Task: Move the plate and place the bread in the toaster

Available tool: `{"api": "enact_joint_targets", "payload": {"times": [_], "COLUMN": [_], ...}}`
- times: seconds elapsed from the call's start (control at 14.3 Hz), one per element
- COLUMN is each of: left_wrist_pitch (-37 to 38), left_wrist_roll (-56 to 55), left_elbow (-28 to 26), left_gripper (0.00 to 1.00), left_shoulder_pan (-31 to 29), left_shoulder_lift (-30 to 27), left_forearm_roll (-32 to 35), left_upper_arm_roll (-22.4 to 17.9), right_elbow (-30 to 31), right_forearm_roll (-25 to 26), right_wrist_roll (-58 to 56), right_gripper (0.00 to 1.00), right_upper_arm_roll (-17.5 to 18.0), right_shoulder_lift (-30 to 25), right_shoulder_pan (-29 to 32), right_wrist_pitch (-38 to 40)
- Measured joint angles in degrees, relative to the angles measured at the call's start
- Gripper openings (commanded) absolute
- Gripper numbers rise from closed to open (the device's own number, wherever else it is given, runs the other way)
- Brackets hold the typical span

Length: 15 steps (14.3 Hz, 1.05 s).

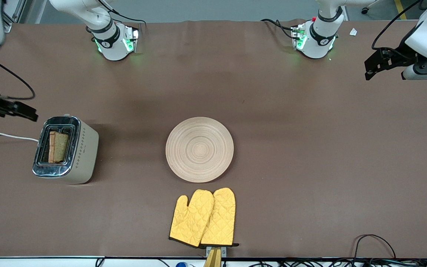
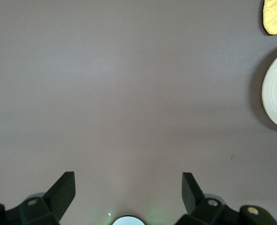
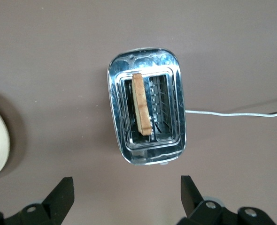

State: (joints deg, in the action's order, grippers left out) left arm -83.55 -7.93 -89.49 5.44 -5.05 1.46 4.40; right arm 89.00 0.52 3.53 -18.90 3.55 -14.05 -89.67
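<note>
We find the plate [image 1: 199,149] empty mid-surface, well apart from both tools. The toaster [image 3: 147,112], beneath the released right tool [image 3: 124,197], holds the bread [image 3: 142,104] upright. The left tool [image 2: 128,192] waits, released.

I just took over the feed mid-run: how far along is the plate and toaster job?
It looks essentially done. The bread stands in a slot of the toaster, and the plate lies bare mid-table beside the yellow oven mitts. Nothing is in hand: the right gripper hangs open over the toaster, and the left gripper is open over bare table at its own end. Nothing obvious is left.
</note>
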Motion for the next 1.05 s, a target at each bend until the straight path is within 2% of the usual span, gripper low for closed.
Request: {"api": "enact_joint_targets", "payload": {"times": [0.35, 1.05], "left_wrist_pitch": [0.5, 2.1], "left_wrist_roll": [0.0, 0.0], "left_elbow": [0.2, 1.4], "left_gripper": [1.0, 1.0], "left_shoulder_pan": [0.0, -0.7], "left_shoulder_lift": [0.0, 0.0], "left_forearm_roll": [0.1, 0.1], "left_upper_arm_roll": [-0.1, -0.6], "right_elbow": [6.5, 4.4], "right_forearm_roll": [-0.3, -0.3], "right_wrist_roll": [-0.2, -0.3], "right_gripper": [1.0, 1.0], "right_upper_arm_roll": [0.0, 0.3], "right_shoulder_lift": [-8.0, -8.8], "right_shoulder_pan": [0.5, 0.4], "right_wrist_pitch": [0.0, -0.4]}}
